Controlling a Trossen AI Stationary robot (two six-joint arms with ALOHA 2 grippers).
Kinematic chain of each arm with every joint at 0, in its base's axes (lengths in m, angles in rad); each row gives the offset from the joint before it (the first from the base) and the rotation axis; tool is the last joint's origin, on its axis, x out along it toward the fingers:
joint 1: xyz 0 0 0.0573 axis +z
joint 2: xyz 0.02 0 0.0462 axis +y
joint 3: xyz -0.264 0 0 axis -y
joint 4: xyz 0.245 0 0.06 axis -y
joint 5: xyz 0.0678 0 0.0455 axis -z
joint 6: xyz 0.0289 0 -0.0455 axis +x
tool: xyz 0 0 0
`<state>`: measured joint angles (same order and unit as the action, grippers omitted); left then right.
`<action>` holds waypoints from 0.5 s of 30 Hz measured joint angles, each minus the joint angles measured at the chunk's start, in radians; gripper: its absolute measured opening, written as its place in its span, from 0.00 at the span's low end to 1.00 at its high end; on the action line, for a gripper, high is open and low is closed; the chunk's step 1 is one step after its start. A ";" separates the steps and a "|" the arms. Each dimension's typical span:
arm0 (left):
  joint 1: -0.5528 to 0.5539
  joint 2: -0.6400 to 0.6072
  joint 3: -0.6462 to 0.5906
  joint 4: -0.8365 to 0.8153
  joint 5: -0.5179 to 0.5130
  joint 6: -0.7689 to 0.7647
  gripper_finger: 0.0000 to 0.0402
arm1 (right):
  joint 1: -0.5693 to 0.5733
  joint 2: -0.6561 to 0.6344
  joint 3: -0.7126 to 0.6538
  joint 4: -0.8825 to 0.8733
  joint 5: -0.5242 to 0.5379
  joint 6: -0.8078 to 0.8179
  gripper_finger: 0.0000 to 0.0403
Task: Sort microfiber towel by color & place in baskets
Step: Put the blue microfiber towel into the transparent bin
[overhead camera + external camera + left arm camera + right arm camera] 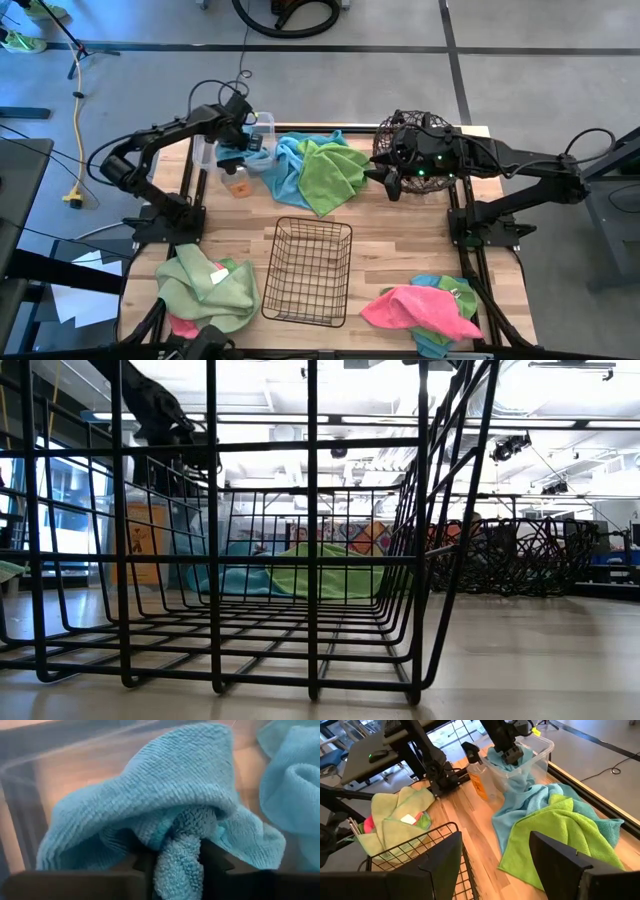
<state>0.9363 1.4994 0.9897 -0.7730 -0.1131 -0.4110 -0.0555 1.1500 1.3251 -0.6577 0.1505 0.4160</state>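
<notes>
My left gripper (243,143) is over the clear plastic bin (268,122) at the far left, shut on a light blue towel (165,795); it also shows in the right wrist view (511,755). A second light blue towel (285,170) and a lime green towel (330,175) lie heaped on the table beside the bin. My right gripper (390,183) is open and empty next to the dark round woven basket (385,135) at the far right. The black wire basket (350,270) stands at the middle near side. My left gripper pinches a bunched fold of the light blue towel (180,845) between its two fingers, several layers thick. The fingers come from above, pointing down into the bin. The rest of the cloth bulges out past the fingertips and hangs slack inside the bin (512,770).
A spray bottle with an orange label (477,775) stands by the bin. A green and pink towel pile (205,285) lies near left. A pink, blue and green pile (420,310) lies near right. Bare wood shows between the wire basket and the far towels.
</notes>
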 joint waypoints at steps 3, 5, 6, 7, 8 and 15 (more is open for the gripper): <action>0.000 -0.006 0.000 0.002 0.007 -0.019 0.36 | 0.000 0.000 0.000 -0.009 0.000 -0.013 0.57; 0.004 -0.016 0.008 0.002 0.022 -0.024 0.43 | 0.000 0.000 0.000 -0.010 0.000 -0.018 0.57; 0.007 -0.019 0.016 0.002 0.032 -0.024 0.46 | 0.000 0.000 0.000 -0.010 0.000 -0.025 0.57; 0.010 -0.023 0.026 -0.001 0.036 -0.024 0.49 | 0.000 0.000 0.000 -0.010 0.000 -0.031 0.57; 0.014 -0.026 0.039 -0.011 0.043 -0.024 0.52 | 0.000 0.000 0.000 -0.009 0.000 -0.032 0.57; 0.029 -0.058 0.157 -0.038 0.078 -0.003 0.60 | 0.000 0.000 0.000 -0.009 0.000 -0.059 0.57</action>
<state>0.9649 1.4417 1.1464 -0.8112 -0.0349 -0.4141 -0.0555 1.1503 1.3251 -0.6670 0.1505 0.3569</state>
